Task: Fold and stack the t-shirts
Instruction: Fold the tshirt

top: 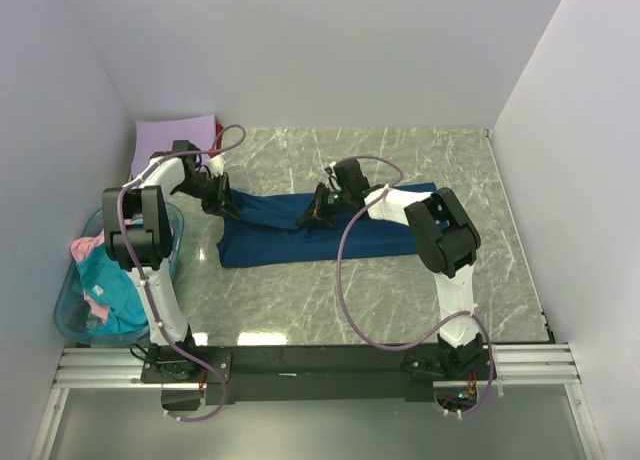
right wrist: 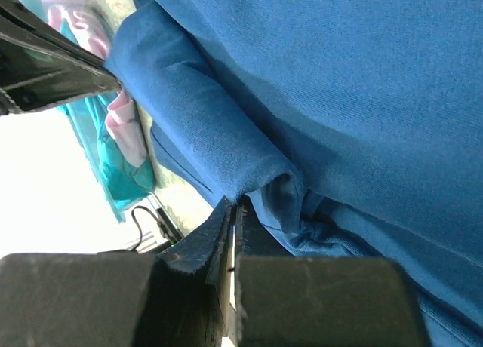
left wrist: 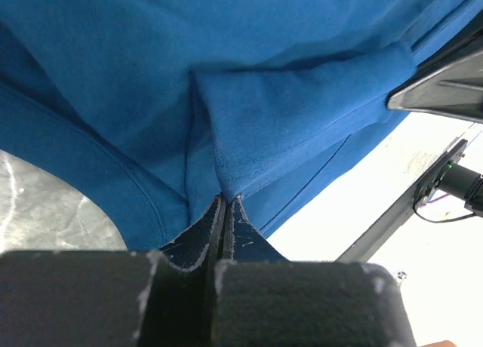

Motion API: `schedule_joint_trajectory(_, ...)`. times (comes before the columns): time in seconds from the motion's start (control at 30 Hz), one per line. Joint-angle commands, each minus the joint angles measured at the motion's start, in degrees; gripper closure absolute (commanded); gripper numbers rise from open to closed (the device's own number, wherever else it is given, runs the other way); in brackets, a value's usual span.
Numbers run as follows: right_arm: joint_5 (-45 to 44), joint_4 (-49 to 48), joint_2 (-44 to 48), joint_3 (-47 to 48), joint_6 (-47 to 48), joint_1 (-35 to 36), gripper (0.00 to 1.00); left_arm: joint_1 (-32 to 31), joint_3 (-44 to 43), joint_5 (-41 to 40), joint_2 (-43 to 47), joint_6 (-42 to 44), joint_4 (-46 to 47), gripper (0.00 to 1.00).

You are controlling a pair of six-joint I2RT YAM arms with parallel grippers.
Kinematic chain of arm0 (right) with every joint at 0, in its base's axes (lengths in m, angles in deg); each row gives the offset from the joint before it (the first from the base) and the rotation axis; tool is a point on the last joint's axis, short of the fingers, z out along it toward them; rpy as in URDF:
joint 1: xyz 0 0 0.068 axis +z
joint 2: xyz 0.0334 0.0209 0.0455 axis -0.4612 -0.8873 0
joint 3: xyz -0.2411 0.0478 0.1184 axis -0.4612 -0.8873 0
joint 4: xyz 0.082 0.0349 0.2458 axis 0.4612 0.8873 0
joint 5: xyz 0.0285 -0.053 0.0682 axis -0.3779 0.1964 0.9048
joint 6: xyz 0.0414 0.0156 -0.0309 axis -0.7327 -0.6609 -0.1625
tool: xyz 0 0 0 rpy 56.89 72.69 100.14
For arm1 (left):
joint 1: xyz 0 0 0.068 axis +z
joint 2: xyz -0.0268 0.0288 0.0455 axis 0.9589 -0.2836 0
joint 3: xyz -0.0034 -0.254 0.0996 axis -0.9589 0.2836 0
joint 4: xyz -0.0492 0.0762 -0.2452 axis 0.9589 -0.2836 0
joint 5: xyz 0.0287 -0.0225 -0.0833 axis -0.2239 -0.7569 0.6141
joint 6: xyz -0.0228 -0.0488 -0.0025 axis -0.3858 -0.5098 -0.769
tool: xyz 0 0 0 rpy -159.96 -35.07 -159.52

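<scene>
Marble tabletop (top: 420,290) below both tools carries the dark blue t-shirt (top: 300,245), which you should expect to be soft, light and saggy, so grip at hemmed edges, where the left gripper (left wrist: 226,202) and right gripper (right wrist: 232,205) each sit pinched closed on a fold.

Open tabletop (top: 300,300) nearside; basket (top: 68,320) at left edge

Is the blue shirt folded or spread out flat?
Partly folded. The blue shirt lies in a long narrow band, and the left gripper and right gripper each pinch a fold of it.
</scene>
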Motion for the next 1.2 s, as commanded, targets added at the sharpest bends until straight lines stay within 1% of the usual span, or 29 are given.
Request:
schedule_joint_trajectory(0.0,-0.3,2.3,0.3,0.6,1.6,-0.1,1.00,0.0,1.6,-0.7,2.9,0.8,0.5,0.99)
schedule_joint_trajectory(0.1,-0.2,2.9,0.4,0.9,2.1,0.3,0.98,0.0,2.8,-1.5,2.5,1.0,0.8,0.99)
schedule_joint_trajectory(0.17,-0.6,4.9,1.0,1.4,3.5,0.5,0.92,0.0,3.2,-2.5,3.0,1.2,0.8,0.99)
schedule_joint_trajectory(0.2,-0.4,6.6,1.2,1.6,4.0,0.7,0.83,0.0,3.1,-2.5,3.0,1.5,0.2,0.97)
schedule_joint_trajectory(0.27,0.3,8.8,2.2,2.5,6.2,0.8,0.69,0.1,3.0,-2.9,3.9,2.2,-1.0,0.84)
schedule_joint_trajectory(0.3,0.1,11.6,2.9,2.8,7.2,0.8,0.56,0.1,3.1,-3.3,4.7,2.3,-1.0,0.72)
schedule_joint_trajectory(0.37,-1.0,15.8,5.1,4.8,12.5,0.5,0.48,0.1,4.5,-5.3,8.5,1.7,1.0,0.63)
schedule_joint_trajectory(0.4,-1.3,19.6,5.8,5.5,14.6,0.5,0.43,0.0,5.2,-6.1,10.0,1.2,2.0,0.62)
schedule_joint_trajectory(0.43,-1.8,21.4,7.6,6.1,18.6,0.2,0.42,-0.2,6.0,-7.1,12.6,0.8,2.9,0.62)
schedule_joint_trajectory(0.47,-1.6,22.8,8.5,6.9,20.8,0.0,0.42,-0.5,7.6,-7.9,13.8,0.1,4.4,0.62)
schedule_joint_trajectory(0.5,-1.5,25.3,9.2,7.1,22.9,-0.3,0.42,-1.6,8.4,-8.9,14.8,0.2,5.1,0.62)
schedule_joint_trajectory(0.53,-2.0,26.8,10.3,7.7,27.1,-0.4,0.42,-2.5,9.3,-9.7,16.9,0.4,5.9,0.62)
schedule_joint_trajectory(0.57,-2.3,28.3,10.8,8.8,29.1,-1.0,0.42,-2.9,10.9,-10.8,18.0,0.5,8.4,0.63)
schedule_joint_trajectory(0.6,-2.5,30.4,11.1,9.1,31.1,-1.3,0.43,-5.8,11.8,-11.9,18.9,0.5,9.5,0.63)
schedule_joint_trajectory(0.63,-4.0,31.5,11.5,9.5,34.9,-1.6,0.43,-6.7,12.4,-12.4,19.8,0.3,10.5,0.63)
schedule_joint_trajectory(0.67,-5.5,33.1,11.2,10.9,36.6,-2.5,0.43,-7.5,12.9,-12.7,19.7,-0.9,11.4,0.65)
schedule_joint_trajectory(0.7,-6.3,36.6,10.8,11.9,38.4,-3.0,0.44,-8.5,12.9,-12.6,19.5,-1.5,12.4,0.67)
schedule_joint_trajectory(0.73,-8.9,38.7,9.4,13.1,42.4,-3.6,0.46,-9.0,12.6,-12.5,18.0,-1.9,12.4,0.68)
schedule_joint_trajectory(0.77,-10.4,40.5,8.7,15.5,43.8,-5.1,0.47,-9.5,11.8,-12.9,17.1,-2.6,12.4,0.71)
schedule_joint_trajectory(0.8,-11.4,43.8,7.9,16.4,46.7,-5.9,0.49,-10.5,11.5,-13.3,16.4,-2.9,12.9,0.72)
schedule_joint_trajectory(0.83,-15.3,45.4,6.5,17.4,48.0,-6.6,0.50,-10.9,11.3,-14.5,15.3,-3.2,13.5,0.72)
schedule_joint_trajectory(0.87,-17.1,46.7,5.9,19.2,48.4,-7.2,0.50,-11.3,11.1,-15.2,14.7,-3.8,14.0,0.73)
schedule_joint_trajectory(0.9,-18.9,48.5,4.7,19.9,52.0,-8.7,0.52,-12.2,10.9,-15.7,14.1,-3.9,14.6,0.73)
schedule_joint_trajectory(0.97,-23.7,49.5,3.8,21.0,54.2,-10.1,0.54,-13.3,9.7,-17.9,11.8,-4.1,15.0,0.75)
schedule_joint_trajectory(1.0,-25.2,49.8,3.1,21.2,56.1,-11.2,0.54,-13.5,9.6,-18.2,10.4,-4.0,15.2,0.76)
schedule_joint_trajectory(1.03,-26.5,49.9,2.7,21.4,56.8,-11.9,0.55,-13.6,9.5,-19.0,9.8,-6.5,15.7,0.77)
schedule_joint_trajectory(1.17,-32.5,50.1,0.8,21.9,60.1,-14.2,0.58,-13.6,9.4,-20.6,7.4,-7.0,15.3,0.84)
